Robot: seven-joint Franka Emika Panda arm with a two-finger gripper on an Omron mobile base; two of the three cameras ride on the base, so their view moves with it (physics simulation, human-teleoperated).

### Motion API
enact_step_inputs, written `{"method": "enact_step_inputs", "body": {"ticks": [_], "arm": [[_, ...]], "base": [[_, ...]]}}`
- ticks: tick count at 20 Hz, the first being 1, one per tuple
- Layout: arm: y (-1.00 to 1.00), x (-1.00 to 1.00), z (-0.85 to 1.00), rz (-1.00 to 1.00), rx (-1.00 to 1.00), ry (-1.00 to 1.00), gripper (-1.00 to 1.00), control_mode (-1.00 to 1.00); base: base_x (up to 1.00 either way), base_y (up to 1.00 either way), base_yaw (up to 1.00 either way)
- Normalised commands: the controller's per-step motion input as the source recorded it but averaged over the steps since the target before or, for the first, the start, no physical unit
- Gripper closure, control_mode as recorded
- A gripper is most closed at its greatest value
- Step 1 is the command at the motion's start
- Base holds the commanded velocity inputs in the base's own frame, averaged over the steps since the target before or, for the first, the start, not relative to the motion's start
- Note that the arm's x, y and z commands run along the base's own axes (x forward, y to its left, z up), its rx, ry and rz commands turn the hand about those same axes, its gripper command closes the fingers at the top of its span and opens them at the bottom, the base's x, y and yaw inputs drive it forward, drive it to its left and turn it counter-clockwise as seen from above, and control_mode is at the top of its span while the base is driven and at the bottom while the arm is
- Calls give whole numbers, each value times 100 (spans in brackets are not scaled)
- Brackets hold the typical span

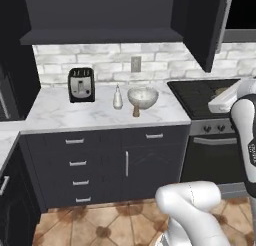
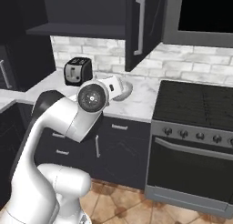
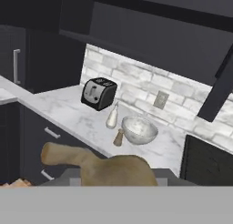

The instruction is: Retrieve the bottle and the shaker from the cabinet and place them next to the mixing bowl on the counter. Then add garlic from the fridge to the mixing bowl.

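Marble bench [image 1: 60, 112] already carries bottle [image 1: 117, 98] and shaker [image 1: 135, 110] beside the bowl [image 1: 143, 97], while the jaws clasp garlic [image 3: 116, 170] for it.

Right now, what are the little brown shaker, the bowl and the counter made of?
The shaker looks like wood: matte brown with a paler top. The mixing bowl seems glazed ceramic, whitish with a speckled inside. The counter looks like polished marble, white with grey veins, though it could be imitation.
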Motion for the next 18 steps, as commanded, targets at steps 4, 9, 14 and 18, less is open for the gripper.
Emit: {"method": "enact_step_inputs", "body": {"ticks": [4,9,14,18], "arm": [[0,0,0,0,0,0,100,100],[0,0,0,0,0,0,100,100],[0,0,0,0,0,0,100,100],[0,0,0,0,0,0,100,100]], "base": [[0,83,-6],[0,100,-4],[13,67,-7],[43,4,-6]]}}
